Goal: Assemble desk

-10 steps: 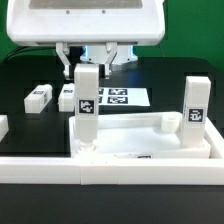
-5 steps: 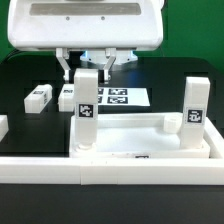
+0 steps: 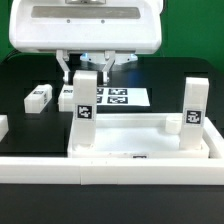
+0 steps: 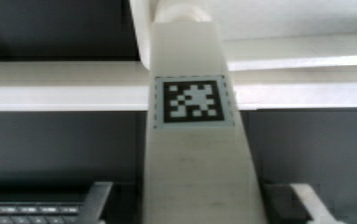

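Standing white tagged leg (image 3: 86, 112)

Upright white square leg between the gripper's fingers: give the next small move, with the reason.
Probably turn the upright white square tagged leg a little further into its corner socket on the white plastic tray-like tabletop. The gripper straddles the leg's top, a finger either side in the wrist view, though contact isn't clear. The leg stands at the tabletop's corner; how deeply it is seated cannot be seen.
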{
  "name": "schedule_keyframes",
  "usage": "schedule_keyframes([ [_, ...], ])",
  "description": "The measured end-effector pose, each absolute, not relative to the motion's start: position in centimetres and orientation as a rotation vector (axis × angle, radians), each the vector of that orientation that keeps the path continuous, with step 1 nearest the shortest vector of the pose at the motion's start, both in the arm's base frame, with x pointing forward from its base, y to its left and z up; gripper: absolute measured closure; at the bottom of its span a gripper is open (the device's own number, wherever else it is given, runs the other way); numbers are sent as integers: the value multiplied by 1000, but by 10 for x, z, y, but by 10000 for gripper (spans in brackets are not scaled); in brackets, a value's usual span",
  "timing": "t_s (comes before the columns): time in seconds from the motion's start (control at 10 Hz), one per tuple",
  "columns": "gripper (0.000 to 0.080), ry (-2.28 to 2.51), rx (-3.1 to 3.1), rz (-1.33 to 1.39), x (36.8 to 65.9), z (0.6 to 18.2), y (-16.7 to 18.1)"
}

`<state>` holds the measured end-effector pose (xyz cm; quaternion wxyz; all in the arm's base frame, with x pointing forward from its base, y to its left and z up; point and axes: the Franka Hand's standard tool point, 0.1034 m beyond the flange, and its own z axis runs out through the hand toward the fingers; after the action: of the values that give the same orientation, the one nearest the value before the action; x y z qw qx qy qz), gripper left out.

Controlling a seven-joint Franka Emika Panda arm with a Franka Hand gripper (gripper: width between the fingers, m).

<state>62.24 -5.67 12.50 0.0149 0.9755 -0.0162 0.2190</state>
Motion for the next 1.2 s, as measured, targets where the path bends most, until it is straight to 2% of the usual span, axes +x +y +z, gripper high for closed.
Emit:
schedule_keyframes([
  [1.0,512,-45,3024,713,622,125,-53],
  [1.2,512,-105,3026,721,620,125,-61],
])
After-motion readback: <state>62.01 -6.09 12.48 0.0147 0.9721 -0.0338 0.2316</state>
